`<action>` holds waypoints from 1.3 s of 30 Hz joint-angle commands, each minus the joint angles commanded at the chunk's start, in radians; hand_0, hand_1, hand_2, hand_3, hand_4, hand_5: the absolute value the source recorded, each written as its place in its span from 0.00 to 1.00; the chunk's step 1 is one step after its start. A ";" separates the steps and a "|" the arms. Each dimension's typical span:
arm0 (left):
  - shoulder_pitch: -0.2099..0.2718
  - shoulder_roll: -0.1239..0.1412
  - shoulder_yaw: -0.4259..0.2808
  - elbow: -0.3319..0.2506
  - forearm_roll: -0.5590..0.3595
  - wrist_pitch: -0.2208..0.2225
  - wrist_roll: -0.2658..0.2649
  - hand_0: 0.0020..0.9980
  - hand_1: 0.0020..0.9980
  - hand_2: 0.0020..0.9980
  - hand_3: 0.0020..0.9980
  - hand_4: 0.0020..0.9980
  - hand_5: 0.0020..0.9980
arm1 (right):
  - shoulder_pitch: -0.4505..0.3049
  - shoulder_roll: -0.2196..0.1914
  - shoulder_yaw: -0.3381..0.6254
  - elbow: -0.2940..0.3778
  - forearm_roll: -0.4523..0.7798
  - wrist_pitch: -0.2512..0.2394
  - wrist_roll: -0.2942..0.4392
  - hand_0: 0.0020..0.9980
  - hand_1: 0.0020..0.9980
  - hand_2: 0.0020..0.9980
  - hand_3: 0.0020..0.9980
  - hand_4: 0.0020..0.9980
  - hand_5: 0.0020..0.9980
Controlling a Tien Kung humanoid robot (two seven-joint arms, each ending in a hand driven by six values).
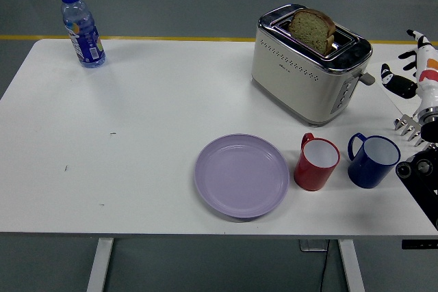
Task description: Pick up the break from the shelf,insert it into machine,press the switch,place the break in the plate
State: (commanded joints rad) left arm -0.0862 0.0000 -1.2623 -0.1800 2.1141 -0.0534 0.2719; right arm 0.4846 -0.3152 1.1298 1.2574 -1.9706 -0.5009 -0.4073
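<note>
Upright, the brown slice of bread [312, 29] stands half-raised from the near slot of the cream and chrome toaster [309, 63], its long axis running from 10 to 4 o'clock along the slot. At the toaster's 3 o'clock, the right hand [413, 66] hovers with fingers [389, 75] spread, holding nothing. At 7 o'clock lies the round lilac plate [241, 176].

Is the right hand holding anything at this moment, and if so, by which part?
Nothing is held. The right hand is open beside the toaster, touching nothing; the bread stands up out of the slot, ungrasped.
</note>
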 joint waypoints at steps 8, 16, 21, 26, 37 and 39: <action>0.009 0.000 -0.014 0.000 0.029 -0.007 -0.001 0.61 0.47 0.46 0.55 0.29 0.93 | 0.041 0.001 -0.041 0.010 0.079 -0.005 0.024 0.79 0.75 0.93 0.96 0.78 0.32; 0.013 0.000 0.018 0.000 -0.011 -0.003 -0.001 0.61 0.47 0.46 0.55 0.29 0.93 | 0.156 0.006 -0.088 0.001 0.164 0.026 0.036 0.81 0.77 0.92 0.89 0.78 0.30; 0.010 0.000 0.028 0.000 -0.025 -0.001 -0.001 0.61 0.47 0.46 0.55 0.29 0.93 | 0.238 0.014 -0.126 -0.044 0.191 0.047 0.030 0.78 0.75 0.85 0.87 0.77 0.30; 0.003 0.000 0.037 0.000 -0.039 0.002 0.001 0.61 0.47 0.46 0.55 0.29 0.93 | 0.311 0.034 -0.156 -0.094 0.189 0.083 0.004 0.78 0.75 0.85 0.87 0.77 0.30; -0.011 0.000 0.062 0.000 -0.067 0.001 0.003 0.61 0.47 0.45 0.55 0.29 0.93 | 0.463 0.099 -0.248 -0.234 0.213 0.176 -0.006 0.77 0.72 0.81 0.86 0.77 0.30; -0.011 0.000 0.063 0.000 -0.067 0.001 0.003 0.61 0.46 0.45 0.55 0.29 0.93 | 0.476 0.107 -0.256 -0.248 0.216 0.183 -0.004 0.79 0.73 0.82 0.85 0.77 0.30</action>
State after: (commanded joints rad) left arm -0.0974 0.0000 -1.1996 -0.1800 2.0470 -0.0528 0.2751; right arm 0.9602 -0.2081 0.8737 1.0096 -1.7546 -0.3180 -0.4115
